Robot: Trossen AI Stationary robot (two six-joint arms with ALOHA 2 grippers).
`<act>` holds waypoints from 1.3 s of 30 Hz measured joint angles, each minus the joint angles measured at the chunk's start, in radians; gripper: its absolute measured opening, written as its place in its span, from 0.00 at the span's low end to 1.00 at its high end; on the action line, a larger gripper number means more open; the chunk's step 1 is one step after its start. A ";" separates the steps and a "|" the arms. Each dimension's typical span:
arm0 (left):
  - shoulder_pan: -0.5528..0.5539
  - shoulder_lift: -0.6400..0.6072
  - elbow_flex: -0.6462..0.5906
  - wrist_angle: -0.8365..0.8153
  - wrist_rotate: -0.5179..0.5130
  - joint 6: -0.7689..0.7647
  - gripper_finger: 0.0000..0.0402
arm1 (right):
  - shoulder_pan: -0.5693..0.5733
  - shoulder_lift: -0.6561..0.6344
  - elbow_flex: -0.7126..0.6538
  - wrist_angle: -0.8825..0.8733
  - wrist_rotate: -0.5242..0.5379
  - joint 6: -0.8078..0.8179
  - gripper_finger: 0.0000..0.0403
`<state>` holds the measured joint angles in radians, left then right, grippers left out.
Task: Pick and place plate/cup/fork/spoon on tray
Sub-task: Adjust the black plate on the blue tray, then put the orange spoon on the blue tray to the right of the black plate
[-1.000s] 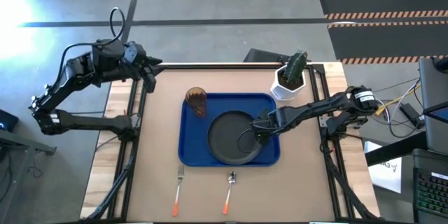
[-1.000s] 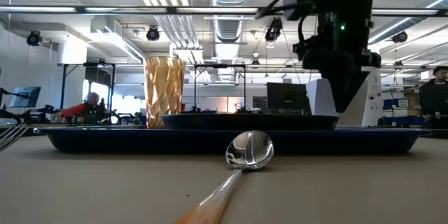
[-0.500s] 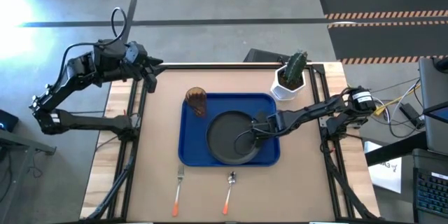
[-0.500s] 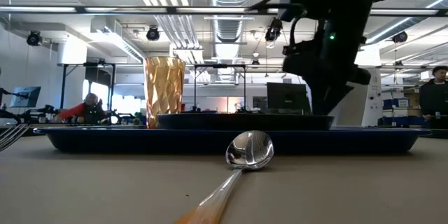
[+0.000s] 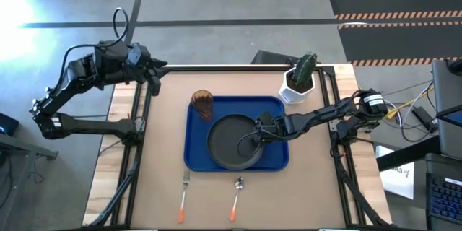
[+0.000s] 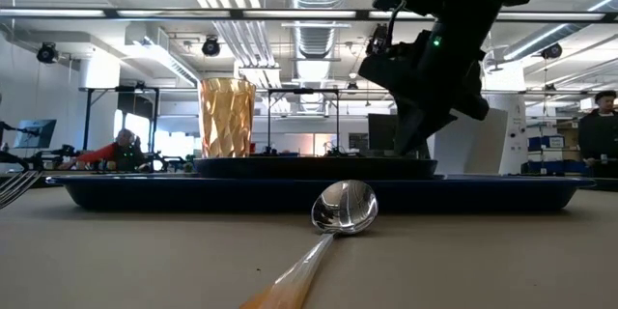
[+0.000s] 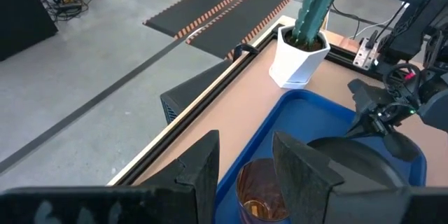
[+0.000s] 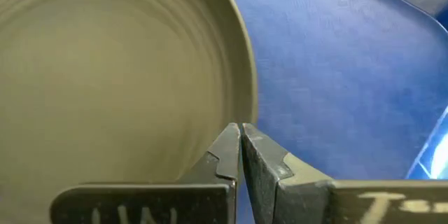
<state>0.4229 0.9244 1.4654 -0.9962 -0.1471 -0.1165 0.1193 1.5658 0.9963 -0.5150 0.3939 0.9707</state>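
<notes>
On my far left the left gripper (image 5: 155,78) hangs off the table's back left corner, its two fingers (image 7: 203,164) spread apart with nothing between them. Moving right, I see the fork (image 5: 184,195) and then the spoon (image 5: 236,196) lying on the bare table just in front of the blue tray (image 5: 196,155), handles pointing toward the front edge. The cup (image 5: 202,105) stands upright in the tray's back left corner. The plate (image 5: 227,144) lies flat on the tray, about centred from left to right. The right gripper (image 5: 254,133) sits at the plate's right rim, and in the wrist view its fingertips (image 8: 227,148) are pressed together right at that rim. Farther right, a white pot with a cactus (image 5: 299,79) stands behind the tray.
</notes>
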 joint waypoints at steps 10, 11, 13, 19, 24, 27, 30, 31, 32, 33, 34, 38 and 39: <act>0.000 -0.005 0.000 -0.047 0.000 -0.006 0.29 | 0.001 -0.039 0.093 -0.003 -0.213 -0.122 0.02; 0.000 -0.004 0.000 -0.058 0.000 -0.006 0.29 | 0.003 -0.042 0.113 -0.004 -0.248 -0.137 0.02; 0.000 -0.005 0.000 -0.062 0.000 -0.007 0.29 | 0.005 -0.046 0.158 -0.005 -0.308 -0.168 0.02; 0.000 -0.006 0.000 -0.062 0.000 -0.005 0.29 | 0.029 -0.046 0.320 -0.033 -0.426 -0.205 0.02; 0.000 -0.016 0.000 -0.068 0.000 0.022 0.29 | 0.101 -0.039 0.448 -0.083 -0.444 -0.080 0.05; 0.000 -0.025 -0.001 -0.071 0.000 0.042 0.29 | 0.167 -0.012 0.515 -0.079 -0.409 0.044 0.08; 0.000 -0.035 -0.001 -0.078 0.000 0.076 0.29 | 0.230 0.034 0.578 -0.079 -0.371 0.162 0.13; 0.000 -0.039 -0.001 -0.082 0.000 0.081 0.29 | 0.249 0.053 0.599 -0.078 -0.353 0.194 0.15; 0.000 -0.041 -0.001 -0.091 0.000 0.092 0.29 | 0.267 0.074 0.619 -0.077 -0.342 0.230 0.17; 0.000 -0.044 -0.001 -0.096 0.000 0.102 0.29 | 0.281 0.098 0.638 -0.078 -0.339 0.263 0.19; 0.000 -0.048 -0.001 -0.097 0.000 0.105 0.29 | 0.292 0.126 0.657 -0.079 -0.338 0.295 0.22; 0.000 -0.062 -0.001 -0.118 0.000 0.108 0.29 | 0.335 0.256 0.751 -0.079 -0.345 0.395 0.29; 0.000 -0.066 -0.001 -0.127 0.000 0.108 0.29 | 0.345 0.291 0.777 -0.078 -0.359 0.409 0.31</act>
<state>0.4232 0.8582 1.4647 -1.1233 -0.1467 -0.0090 0.4640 1.8566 1.7729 -0.5934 0.0347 1.3800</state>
